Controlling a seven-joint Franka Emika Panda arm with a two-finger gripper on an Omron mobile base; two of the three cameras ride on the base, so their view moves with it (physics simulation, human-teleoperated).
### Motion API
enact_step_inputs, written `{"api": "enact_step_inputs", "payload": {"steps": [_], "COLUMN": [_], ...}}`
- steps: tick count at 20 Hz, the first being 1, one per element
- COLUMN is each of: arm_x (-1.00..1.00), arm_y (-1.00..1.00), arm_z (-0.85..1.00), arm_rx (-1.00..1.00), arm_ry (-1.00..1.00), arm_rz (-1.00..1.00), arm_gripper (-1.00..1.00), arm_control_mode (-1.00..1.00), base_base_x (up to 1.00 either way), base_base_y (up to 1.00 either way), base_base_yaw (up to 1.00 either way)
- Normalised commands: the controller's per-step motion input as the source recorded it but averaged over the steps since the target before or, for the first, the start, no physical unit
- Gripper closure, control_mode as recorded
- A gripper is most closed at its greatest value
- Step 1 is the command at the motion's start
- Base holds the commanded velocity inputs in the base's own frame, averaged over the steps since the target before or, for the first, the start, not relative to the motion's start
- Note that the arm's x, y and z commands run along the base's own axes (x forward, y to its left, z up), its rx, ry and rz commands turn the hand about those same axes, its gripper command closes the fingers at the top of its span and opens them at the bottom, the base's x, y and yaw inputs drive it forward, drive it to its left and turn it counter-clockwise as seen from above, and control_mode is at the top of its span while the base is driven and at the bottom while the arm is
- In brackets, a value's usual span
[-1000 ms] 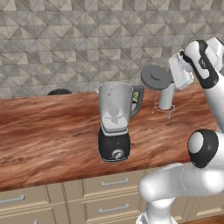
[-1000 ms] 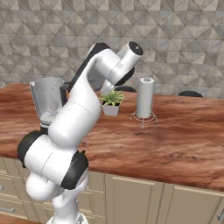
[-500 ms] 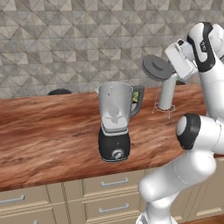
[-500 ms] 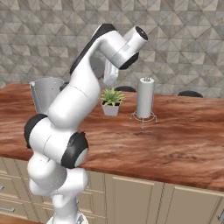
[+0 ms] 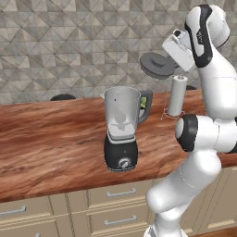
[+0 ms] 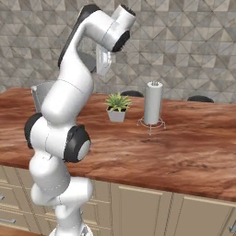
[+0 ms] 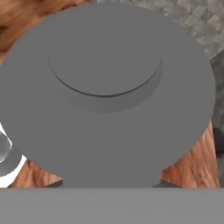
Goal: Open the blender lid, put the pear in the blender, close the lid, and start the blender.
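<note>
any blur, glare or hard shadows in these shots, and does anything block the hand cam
Left base view: sharp, flat even light, no glare on the blender jar. Right base view: soft shadow under the paper-towel roll. Hand view: the blender lid sits very close, blocking most of the counter, edges slightly soft.

no readable text, labels or numbers

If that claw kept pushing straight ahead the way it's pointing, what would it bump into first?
Nothing new at first: the gripper already carries the blender lid right in front of it. Beyond the lid, the hand view shows wooden counter, probably the next thing met; depth is unclear.
</note>
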Motion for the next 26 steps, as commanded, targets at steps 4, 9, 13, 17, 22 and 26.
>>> {"api": "enact_step_inputs", "payload": {"steps": [4,9,13,17,22,26], "arm_x": [-0.07,-0.03,-0.39,-0.54,-0.41,0.19], "arm_y": [0.51,0.56,0.25,0.13,0.25,0.42], "arm_z": [-0.15,-0.12,0.02,0.00,-0.11,-0.09], "arm_rx": [-0.27,-0.21,-0.05,0.00,-0.01,-0.04], "arm_ry": [0.08,0.09,0.03,0.01,0.01,0.10], "arm_rz": [0.00,0.00,0.00,0.00,0.00,-0.04], "arm_gripper": [1.00,1.00,1.00,1.00,1.00,1.00], "arm_control_mode": [-1.00,-1.00,-1.00,-1.00,-1.00,-1.00], "base_base_x": [0.00,0.00,0.00,0.00,0.00,0.00], "base_base_y": [0.00,0.00,0.00,0.00,0.00,0.00], "base_base_yaw": [0.00,0.00,0.00,0.00,0.00,0.00]}}
